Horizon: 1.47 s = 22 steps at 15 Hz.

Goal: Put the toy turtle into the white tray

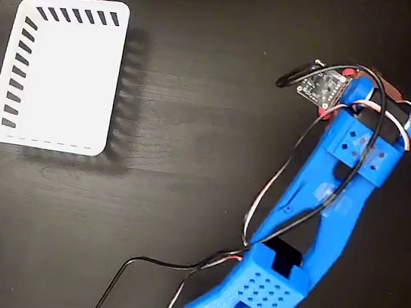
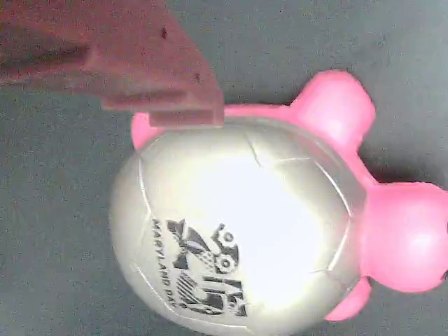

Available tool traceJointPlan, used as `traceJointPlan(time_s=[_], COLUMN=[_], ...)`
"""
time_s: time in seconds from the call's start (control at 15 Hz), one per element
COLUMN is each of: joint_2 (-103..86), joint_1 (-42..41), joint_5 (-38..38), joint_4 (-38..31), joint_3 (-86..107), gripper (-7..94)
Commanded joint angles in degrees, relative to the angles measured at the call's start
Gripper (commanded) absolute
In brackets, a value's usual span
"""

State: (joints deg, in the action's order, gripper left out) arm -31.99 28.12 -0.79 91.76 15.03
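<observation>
Blurred at the top left of the wrist view, one reddish finger (image 2: pixel 140 63) of the gripper (image 1: pixel 353 83) reaches the toy turtle (image 2: pixel 245 224) right beneath it, at the shell's edge. Whether the jaws are open or gripping cannot be told. Far off to the gripper's left in the fixed view lies the white tray (image 1: pixel 62 73) on the black table (image 1: pixel 189 159).

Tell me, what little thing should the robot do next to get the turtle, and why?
Probably close the gripper on the toy turtle. The wrist view shows one finger right at the shell's edge, with the turtle filling the picture, so the arm is already down over it. The white tray sits far off to the left in the fixed view, with nothing in it.
</observation>
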Motion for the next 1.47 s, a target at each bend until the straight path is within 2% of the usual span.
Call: traceJointPlan(time_s=[0.0, 0.07, 0.13, 0.4, 1.07, 1.13, 1.4], joint_2=[-0.44, 1.32, 2.99, 7.38, 12.66, 12.74, 14.68], joint_1=[1.23, 1.32, 1.32, 1.49, 2.11, 2.02, 1.41], joint_5=[0.0, 0.09, 0.09, -0.09, 0.53, -0.09, -2.55], joint_4=[1.32, 2.2, 3.52, 4.66, 1.41, 2.29, 5.98], joint_3=[-5.62, -7.82, -9.84, -14.94, -21.18, -21.27, -23.99], gripper=[40, 40, 46, 55, 55, 55, 38])
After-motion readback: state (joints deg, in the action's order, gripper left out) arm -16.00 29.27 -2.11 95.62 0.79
